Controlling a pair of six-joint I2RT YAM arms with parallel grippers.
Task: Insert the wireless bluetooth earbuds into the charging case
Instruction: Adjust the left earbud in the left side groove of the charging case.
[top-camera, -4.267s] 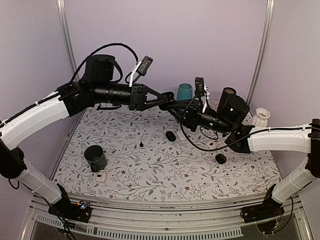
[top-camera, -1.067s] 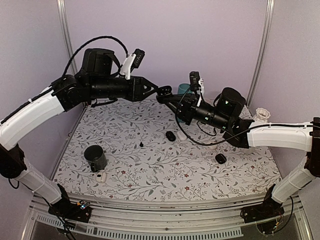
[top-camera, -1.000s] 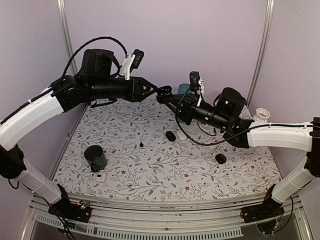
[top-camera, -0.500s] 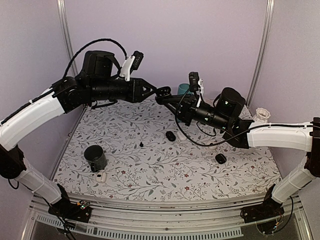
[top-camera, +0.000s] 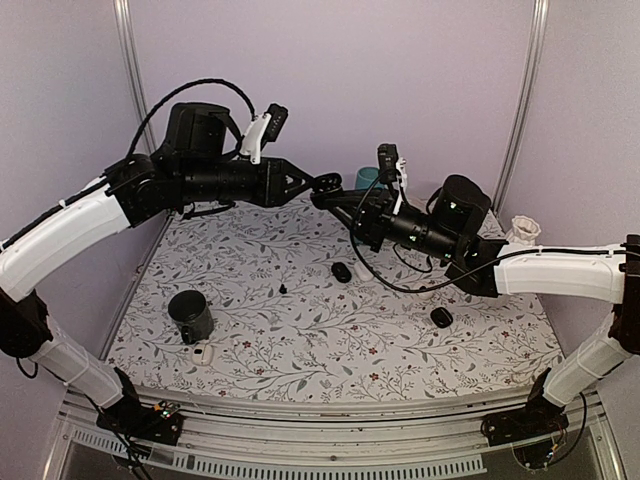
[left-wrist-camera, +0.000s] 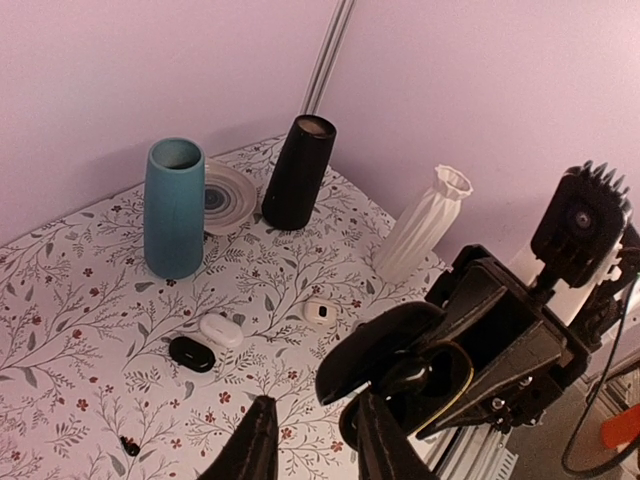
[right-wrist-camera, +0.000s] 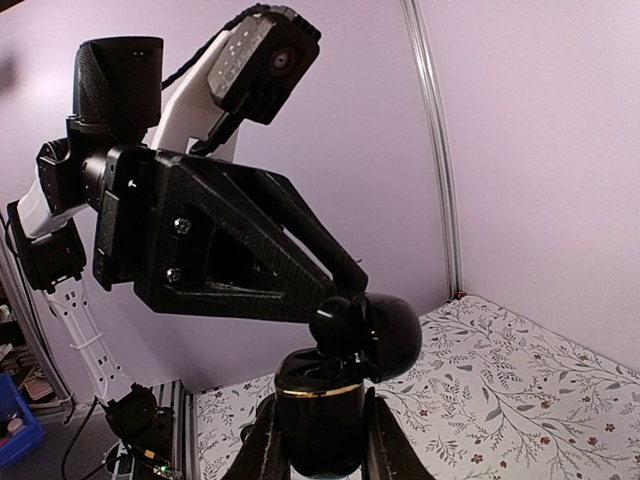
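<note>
Soft, even light given from above — shadows on table (top-camera: 300, 345) faint. Lilac cast thrown by walls (top-camera: 400, 80). Posts (top-camera: 127, 60) bowed by wide lens at overhead edges. Dull sheen seen on charging case (right-wrist-camera: 385, 335) — right wrist view dim at lower left.

We see the small black charging case (right-wrist-camera: 320, 425) as smooth, glossy plastic, with a thin gold metallic band under its open lid. The tall teal cylinder vase (left-wrist-camera: 174, 208) looks matt; the black tapered vase (left-wrist-camera: 298, 172) just right of it has a soft sheen, the white ribbed vase (left-wrist-camera: 420, 235) farther right of it looks matt, and the floral-printed table cover (left-wrist-camera: 60, 300) under it is unshiny
</note>
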